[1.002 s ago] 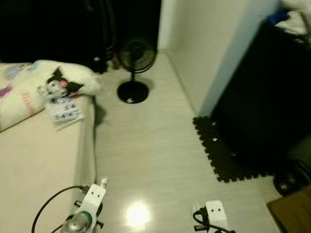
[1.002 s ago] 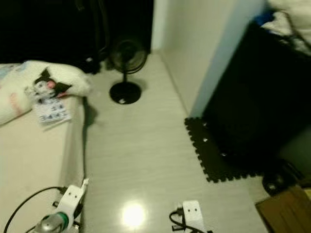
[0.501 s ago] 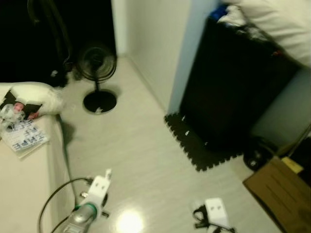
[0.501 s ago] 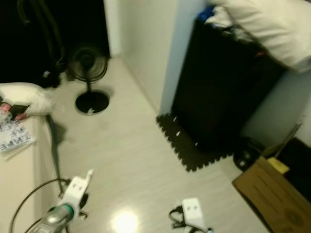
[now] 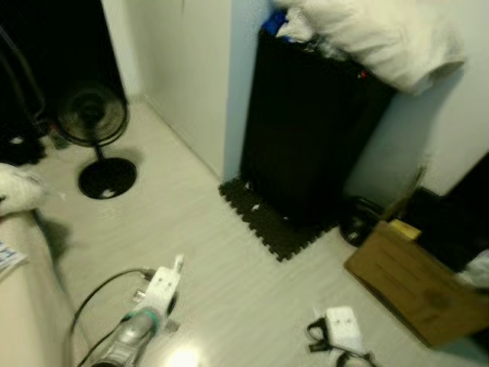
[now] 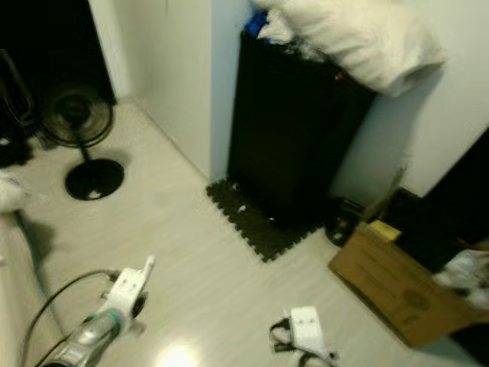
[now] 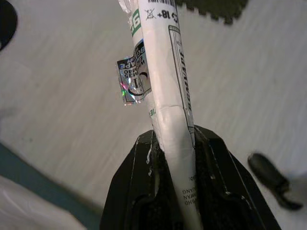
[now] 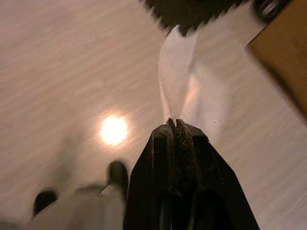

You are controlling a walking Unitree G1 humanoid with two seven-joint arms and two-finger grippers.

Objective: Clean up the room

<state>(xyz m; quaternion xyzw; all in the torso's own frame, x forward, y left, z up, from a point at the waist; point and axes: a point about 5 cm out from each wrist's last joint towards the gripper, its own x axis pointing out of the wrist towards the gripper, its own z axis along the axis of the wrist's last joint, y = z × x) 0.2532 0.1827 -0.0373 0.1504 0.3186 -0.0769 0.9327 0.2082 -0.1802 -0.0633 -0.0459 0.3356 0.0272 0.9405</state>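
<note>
The left end effector (image 7: 172, 158) clamps a light, crinkly wrapped tube (image 7: 165, 86) near its base (thin, slippery film). The right end effector (image 8: 175, 127) pinches limp white tissue (image 8: 180, 81) above the floor (image 5: 229, 252).

Head camera is swinging rightward: bed (image 5: 23, 306) and fan (image 5: 95, 122) are sliding toward the left edge. Black cabinet (image 5: 306, 145) with white bedding (image 5: 374, 38) on top is coming to centre; cardboard box (image 5: 416, 287) is entering at right.

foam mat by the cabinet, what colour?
Black, with jigsaw-toothed edges. The foam mat shows best in the left eye view, lying at the foot of the cabinet.
</note>
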